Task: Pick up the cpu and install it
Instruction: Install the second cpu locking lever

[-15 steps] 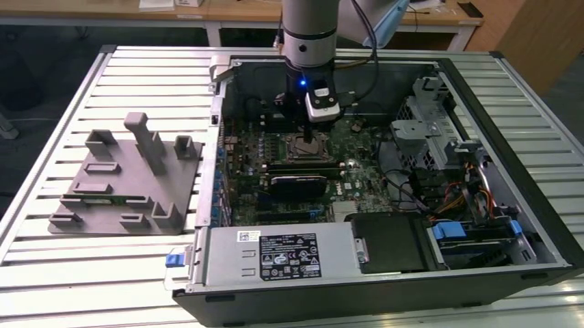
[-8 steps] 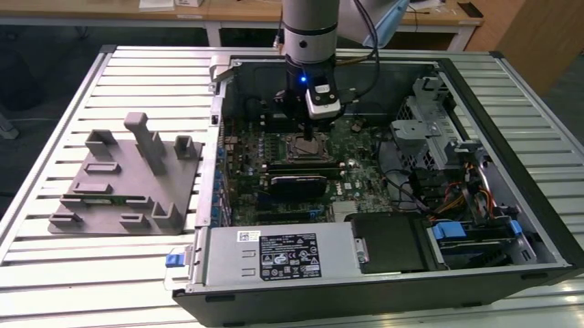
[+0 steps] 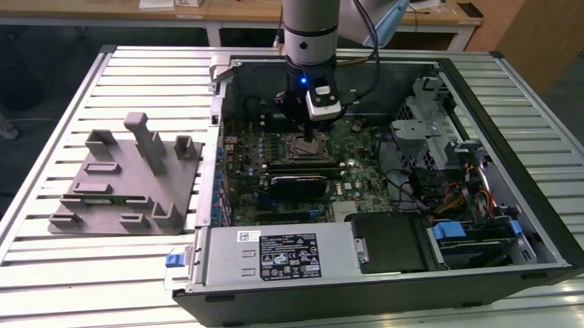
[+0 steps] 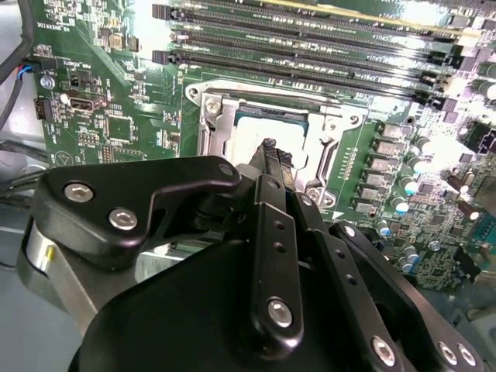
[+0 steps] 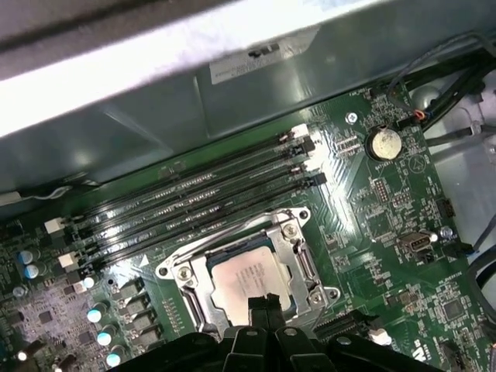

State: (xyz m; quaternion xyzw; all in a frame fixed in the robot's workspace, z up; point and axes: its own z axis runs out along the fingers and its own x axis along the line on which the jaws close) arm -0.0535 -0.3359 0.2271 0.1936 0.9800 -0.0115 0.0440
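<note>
The cpu (image 5: 245, 271) lies flat inside the metal-framed socket (image 5: 180, 273) on the green motherboard, silver top up; in the second wrist view the cpu (image 4: 252, 133) is half covered by the fingers. My gripper (image 5: 263, 304) stands over the chip's edge with its two black fingers pressed together, tips at or just above the silver top; contact is unclear. Nothing sits between the fingers. In the exterior view the gripper (image 3: 313, 137) reaches straight down into the open computer case (image 3: 383, 273) over the socket.
Several memory slots (image 5: 194, 203) run beside the socket. A coin battery (image 5: 382, 142) sits nearby. A grey fixture block (image 3: 128, 178) rests on the slatted table at the exterior view's left. The power supply (image 3: 273, 254) and drive cage with cables (image 3: 447, 157) crowd the case.
</note>
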